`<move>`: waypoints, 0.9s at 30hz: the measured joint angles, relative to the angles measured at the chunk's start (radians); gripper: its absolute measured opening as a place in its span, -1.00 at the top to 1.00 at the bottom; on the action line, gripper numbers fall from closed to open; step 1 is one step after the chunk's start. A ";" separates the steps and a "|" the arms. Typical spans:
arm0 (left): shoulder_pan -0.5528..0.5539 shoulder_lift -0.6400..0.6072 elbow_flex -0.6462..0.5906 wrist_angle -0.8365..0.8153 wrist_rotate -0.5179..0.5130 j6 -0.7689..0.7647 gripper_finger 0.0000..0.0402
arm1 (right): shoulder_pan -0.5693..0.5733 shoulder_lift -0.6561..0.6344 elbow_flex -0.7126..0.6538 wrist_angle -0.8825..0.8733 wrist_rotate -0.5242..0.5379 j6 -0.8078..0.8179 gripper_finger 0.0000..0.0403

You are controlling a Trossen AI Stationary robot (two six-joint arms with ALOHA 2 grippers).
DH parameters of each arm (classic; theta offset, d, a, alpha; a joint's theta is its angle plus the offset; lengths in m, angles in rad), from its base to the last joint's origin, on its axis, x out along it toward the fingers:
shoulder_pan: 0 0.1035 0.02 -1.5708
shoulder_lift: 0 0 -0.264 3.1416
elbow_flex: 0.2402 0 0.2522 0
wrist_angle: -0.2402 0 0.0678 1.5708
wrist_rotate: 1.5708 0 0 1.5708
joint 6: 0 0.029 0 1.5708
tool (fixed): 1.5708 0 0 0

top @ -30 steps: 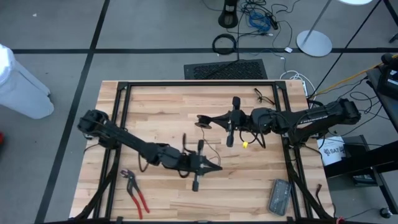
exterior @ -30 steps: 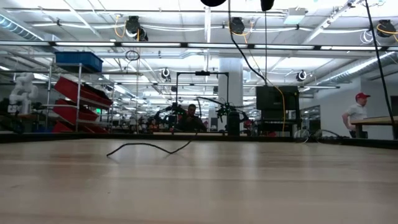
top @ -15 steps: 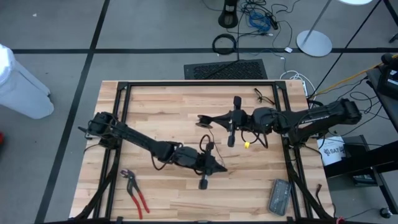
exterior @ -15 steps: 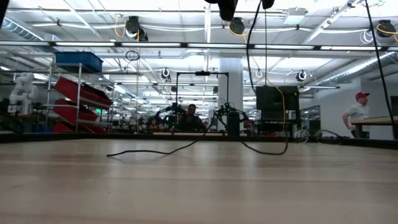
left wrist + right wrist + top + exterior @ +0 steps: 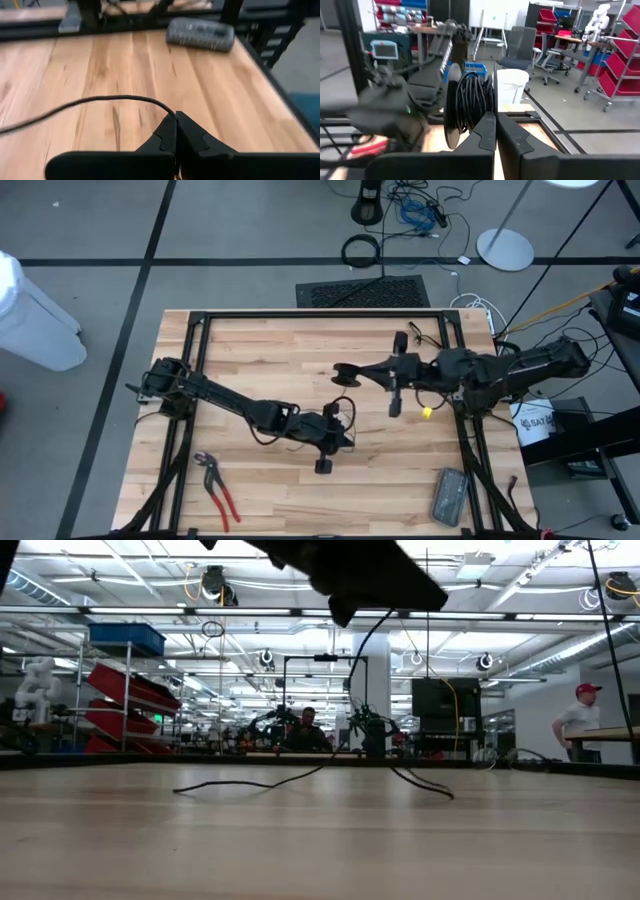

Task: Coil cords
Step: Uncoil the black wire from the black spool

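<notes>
A thin black cord (image 5: 300,778) lies slack across the wooden table (image 5: 260,350) and rises to my left gripper (image 5: 348,442), which is shut on it near the table's middle. The cord (image 5: 100,100) trails away over the boards. The rest of it is wound on a small round dark puck (image 5: 469,107), which my right gripper (image 5: 345,373) holds above the table, farther back. In the low view my left gripper (image 5: 340,612) shows as a dark shape at the top, with the cord hanging from it. My left gripper pinches a single strand of the cord (image 5: 170,111) between its two fingertips, slanting down toward the table's right. The strand bends away slack over the table. My right gripper pinches the puck's lower edge (image 5: 487,117) with the wound cord, coming level from the table's right. The puck stands on edge, clear of the table.
Red-handled pliers (image 5: 218,485) lie near the front left. A grey case (image 5: 449,495) lies at the front right, also seen as the grey case (image 5: 200,34). A small yellow thing (image 5: 427,412) hangs by the right arm. Black frame rails (image 5: 195,380) run along the table's sides.
My left gripper has sunk toward the table with the cord, and more cord now lies slack on the boards, with a new stretch to the right. My right gripper has drawn back toward the table's right edge with the puck. Both have stayed shut.
</notes>
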State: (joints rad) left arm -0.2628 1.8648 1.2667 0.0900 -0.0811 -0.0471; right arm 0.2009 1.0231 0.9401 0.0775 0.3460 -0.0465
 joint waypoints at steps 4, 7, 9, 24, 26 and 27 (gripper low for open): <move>0.010 0.000 0.000 -0.078 0.000 0.000 1.00 | 0.032 -0.046 0.000 -0.014 0.000 0.006 1.00; 0.016 0.000 0.000 -0.138 0.000 0.000 1.00 | 0.054 -0.073 0.000 -0.027 0.000 0.008 1.00; 0.021 0.000 0.000 -0.191 0.000 0.001 1.00 | 0.067 -0.088 0.000 -0.038 -0.001 0.008 1.00; 0.063 -0.143 -0.001 -0.658 -0.110 -0.175 0.96 | 0.122 -0.144 0.000 -0.072 -0.002 0.008 1.00; 0.052 -0.170 -0.001 -0.661 -0.110 -0.198 0.93 | 0.122 -0.144 0.000 -0.073 -0.001 0.008 1.00; 0.044 -0.183 -0.001 -0.660 -0.109 -0.205 0.91 | 0.122 -0.144 0.000 -0.075 -0.001 0.008 1.00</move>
State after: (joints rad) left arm -0.2191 1.6818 1.2655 -0.5696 -0.1905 -0.2522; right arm 0.3226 0.8791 0.9401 0.0026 0.3453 -0.0383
